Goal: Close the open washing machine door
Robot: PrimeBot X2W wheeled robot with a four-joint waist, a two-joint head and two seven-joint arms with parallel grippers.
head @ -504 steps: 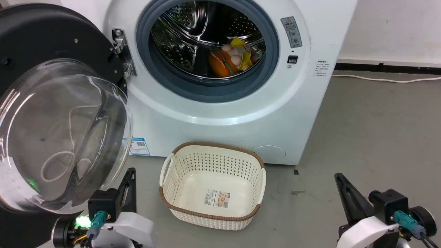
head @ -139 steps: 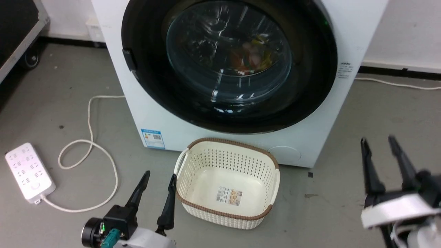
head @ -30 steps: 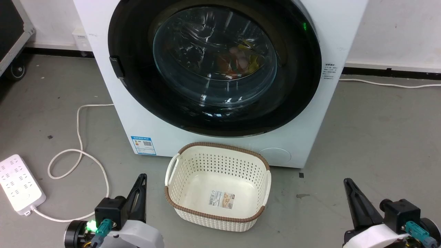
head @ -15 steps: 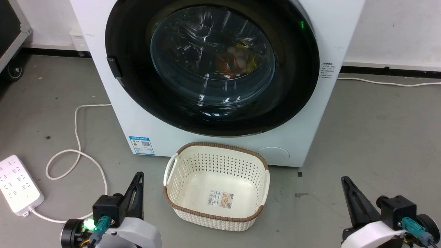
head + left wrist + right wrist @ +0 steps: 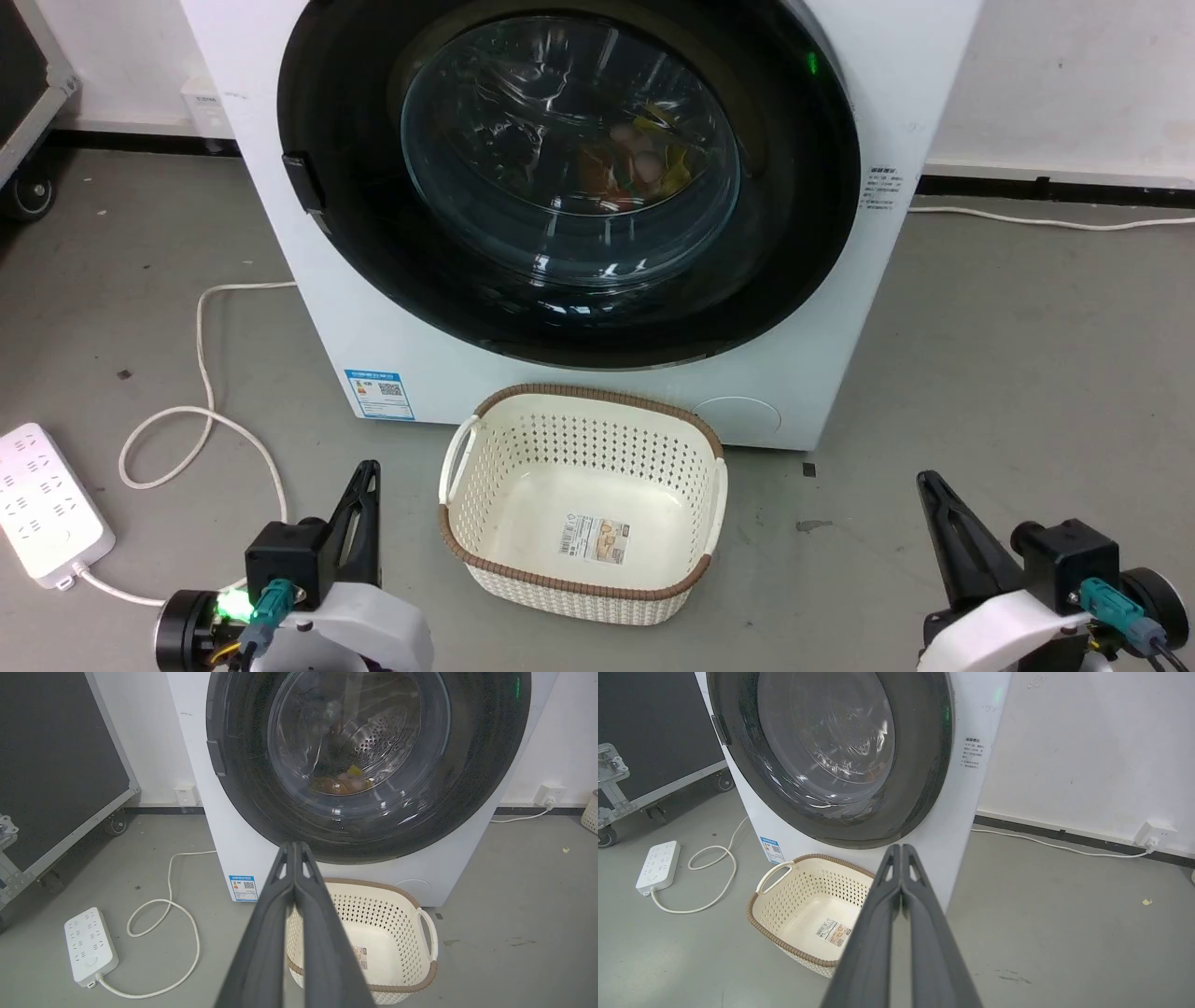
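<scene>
— Washing machine door [image 5: 569, 177], entry one: location and condition?
— Lies flat against the front of the washing machine [image 5: 373, 336], black rim showing no gap to the white panel in any view. Judged closed; whether the latch has caught can't be seen.

— Which step is in hand?
— By the look of it, the last one. Both arms sit low in the head view, well apart from the door. Left gripper [image 5: 294, 845]: fingers pressed together, holding nothing. Right gripper [image 5: 901, 847]: the same, tips meeting, empty.

— What does the next move call for?
— Little, I judge. If the latch has not engaged, a firm press on the black rim; otherwise nothing further.

— Count, please.
— Door, one. Washing machine, one, with one blue sticker [image 5: 378, 394] and one green light [image 5: 810, 63]. Cream perforated basket [image 5: 579, 588], one, empty but for a label, on the floor just before the machine. White power strip [image 5: 47, 504], one, with one looped cord [image 5: 201, 411]. Grippers, two. Coloured items behind the glass: number can't be told.
</scene>
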